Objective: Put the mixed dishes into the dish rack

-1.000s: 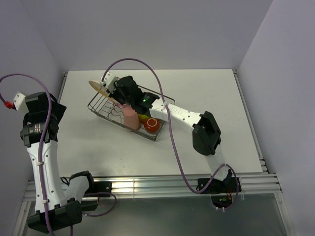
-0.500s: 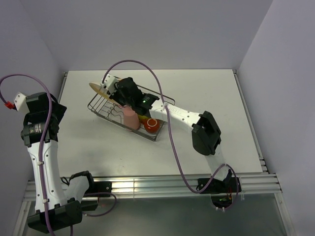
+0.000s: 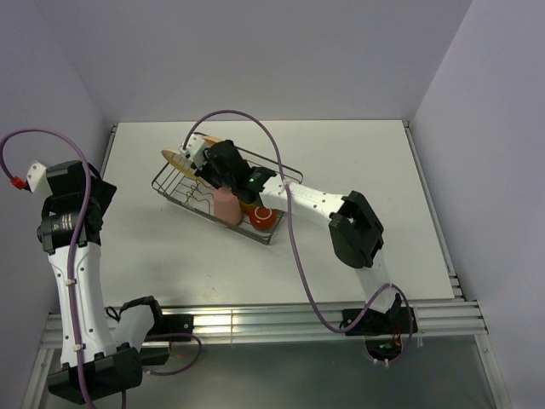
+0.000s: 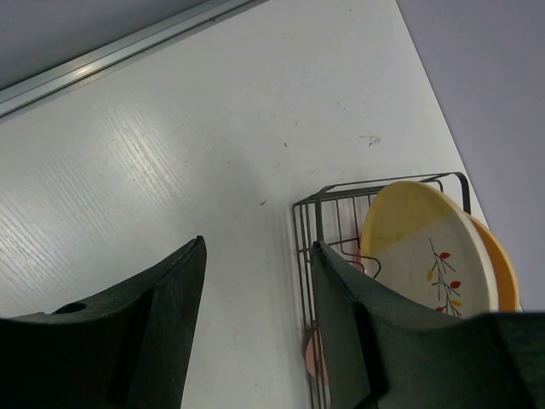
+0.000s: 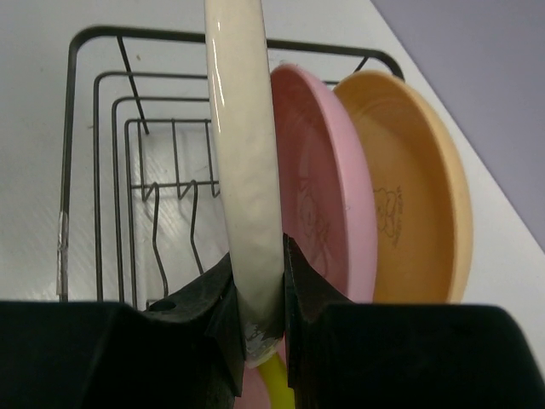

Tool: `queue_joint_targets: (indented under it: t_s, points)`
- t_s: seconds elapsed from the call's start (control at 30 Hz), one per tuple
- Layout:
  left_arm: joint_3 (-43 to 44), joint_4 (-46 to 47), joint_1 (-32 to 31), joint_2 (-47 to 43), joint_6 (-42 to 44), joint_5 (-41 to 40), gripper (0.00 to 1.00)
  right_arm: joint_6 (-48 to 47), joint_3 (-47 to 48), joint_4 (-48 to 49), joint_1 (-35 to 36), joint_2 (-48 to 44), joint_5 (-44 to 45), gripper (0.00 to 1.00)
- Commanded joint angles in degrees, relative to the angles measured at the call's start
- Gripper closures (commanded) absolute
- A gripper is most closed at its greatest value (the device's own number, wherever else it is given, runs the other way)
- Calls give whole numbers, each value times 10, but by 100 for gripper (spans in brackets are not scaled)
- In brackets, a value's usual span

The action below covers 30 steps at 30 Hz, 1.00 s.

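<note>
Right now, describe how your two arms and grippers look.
The left arm and right arm are white with black joints, each trailing a purple cable. A red plug ends the left one; a green light glows on the right. Left gripper and right gripper have black fingers.

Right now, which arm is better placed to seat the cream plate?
Right. The right gripper grips the cream plate upright beside the pink plate in the dish rack; the left gripper is open, away from it.
</note>
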Motion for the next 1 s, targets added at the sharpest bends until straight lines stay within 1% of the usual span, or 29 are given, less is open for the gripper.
queue_joint_targets:
  t_s: [0.0, 0.47, 0.63, 0.97]
  points:
    - [-4, 15, -2, -9, 7, 8, 42, 5, 6, 81, -4, -52, 7, 100]
    - [-9, 15, -2, -7, 8, 15, 42, 14, -55, 104, -8, -85, 8, 100]
    - [-15, 16, -2, -9, 7, 18, 42, 23, -49, 96, -8, -74, 14, 100]
    - [-13, 18, -1, -4, 9, 19, 42, 40, -4, 72, -10, -48, 16, 100]
